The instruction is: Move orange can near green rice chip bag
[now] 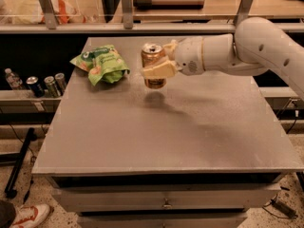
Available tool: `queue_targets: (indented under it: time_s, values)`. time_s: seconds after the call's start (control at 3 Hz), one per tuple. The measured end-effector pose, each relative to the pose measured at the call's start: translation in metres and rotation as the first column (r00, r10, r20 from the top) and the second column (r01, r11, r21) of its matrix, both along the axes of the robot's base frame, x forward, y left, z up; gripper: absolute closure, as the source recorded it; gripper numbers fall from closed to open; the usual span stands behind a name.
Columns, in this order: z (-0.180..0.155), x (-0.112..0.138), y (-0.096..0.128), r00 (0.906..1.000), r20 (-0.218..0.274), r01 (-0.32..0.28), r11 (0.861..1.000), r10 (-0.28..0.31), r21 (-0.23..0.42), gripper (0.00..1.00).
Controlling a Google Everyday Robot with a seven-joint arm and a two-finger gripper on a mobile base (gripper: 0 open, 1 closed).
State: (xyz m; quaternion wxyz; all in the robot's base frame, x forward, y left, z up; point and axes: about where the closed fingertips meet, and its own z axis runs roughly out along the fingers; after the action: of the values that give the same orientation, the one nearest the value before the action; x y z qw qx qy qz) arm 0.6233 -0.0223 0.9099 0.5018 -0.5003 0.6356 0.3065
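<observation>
One grey flat tabletop sat below the gripper. The gripper was clamped on one coppery orange-gold metal drink can, held upright and clear of the surface. One bright green glossy snack bag lay left of the gripper, near but apart. Three small dark cans stood on a low shelf further left. A wooden counter ran behind.

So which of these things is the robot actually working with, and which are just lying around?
Part of the job: orange can, gripped by the end effector above the table; green rice chip bag, lying on the table.
Just lying about: dark cans and a small bottle on the side shelf; a shoe on the floor.
</observation>
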Motion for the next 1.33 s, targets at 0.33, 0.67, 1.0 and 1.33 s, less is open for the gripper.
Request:
queue_targets:
  time_s: [0.33, 0.67, 1.0, 1.33]
  values:
    - [-0.001, 0.008, 0.032, 0.9984, -0.013, -0.055, 0.998, 0.055, 0.012, 1.0]
    - [-0.005, 0.013, 0.054, 0.9948, -0.023, -0.097, 0.993, 0.099, 0.06, 1.0]
    - [-0.012, 0.015, 0.066, 0.991, -0.035, -0.125, 0.986, 0.129, 0.108, 1.0]
    - [-0.016, 0.016, 0.072, 0.9892, -0.043, -0.133, 0.982, 0.14, 0.136, 0.82]
